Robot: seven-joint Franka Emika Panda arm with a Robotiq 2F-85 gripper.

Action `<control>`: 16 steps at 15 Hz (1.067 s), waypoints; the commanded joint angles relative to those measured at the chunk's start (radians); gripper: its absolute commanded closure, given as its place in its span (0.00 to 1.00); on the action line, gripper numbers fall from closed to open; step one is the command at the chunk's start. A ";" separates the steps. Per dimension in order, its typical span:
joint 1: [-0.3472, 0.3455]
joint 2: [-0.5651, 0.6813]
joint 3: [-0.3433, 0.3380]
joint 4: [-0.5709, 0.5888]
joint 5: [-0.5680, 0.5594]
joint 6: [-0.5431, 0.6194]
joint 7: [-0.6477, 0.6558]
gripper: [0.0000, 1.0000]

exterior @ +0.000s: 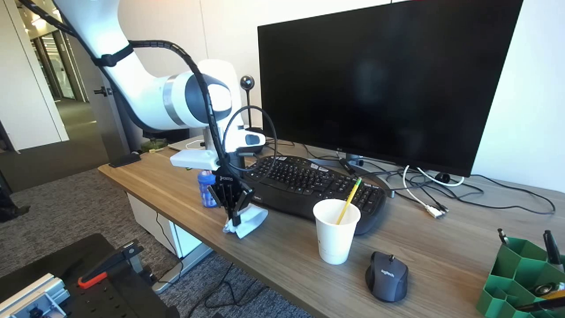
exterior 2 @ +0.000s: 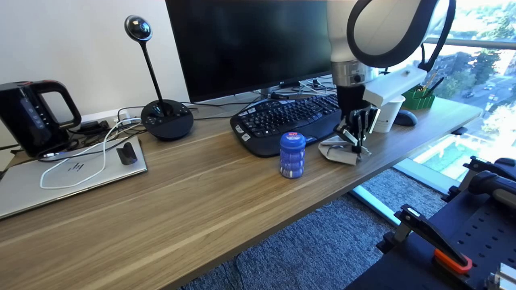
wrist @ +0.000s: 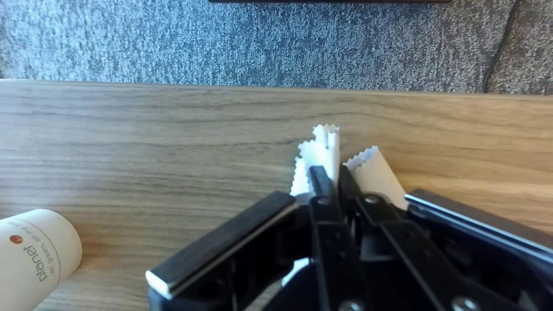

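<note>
Pinching a bunch of the thin off-white cloth with zigzag-cut edges (exterior: 254, 218), the black two-fingered gripper (wrist: 332, 177) had its fingers nearly together, fabric between the tips. The cloth sat crumpled on the wood-grain table (exterior 2: 161, 209), near the front edge. In an exterior view the blue lidded plastic canister (exterior 2: 292, 157) stood at nine o'clock from it and the black curved keyboard (exterior 2: 282, 121) at ten; in the wrist view the white paper cup (wrist: 34, 255) showed between eight and nine o'clock from the fingertips.

The cloth looked very light and limp, likely to drape and fold rather than hold a shape. Breakage seemed no worry, and the fabric probably offered fair friction, though a shallow bite on one layer could have slid free. The surest hold appeared to be the gathered folds, whose layers poked out at twelve o'clock past the fingertips in the wrist view. The loose flap at three o'clock, seemingly outside the pinch, looked a poorer place: thin, unsupported and apt to buckle.
</note>
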 commanded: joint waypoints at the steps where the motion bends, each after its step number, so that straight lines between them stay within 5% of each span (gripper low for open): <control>1: -0.020 -0.037 0.008 -0.021 0.008 0.011 -0.015 0.98; 16: -0.059 -0.061 -0.042 0.004 -0.005 0.015 0.024 0.98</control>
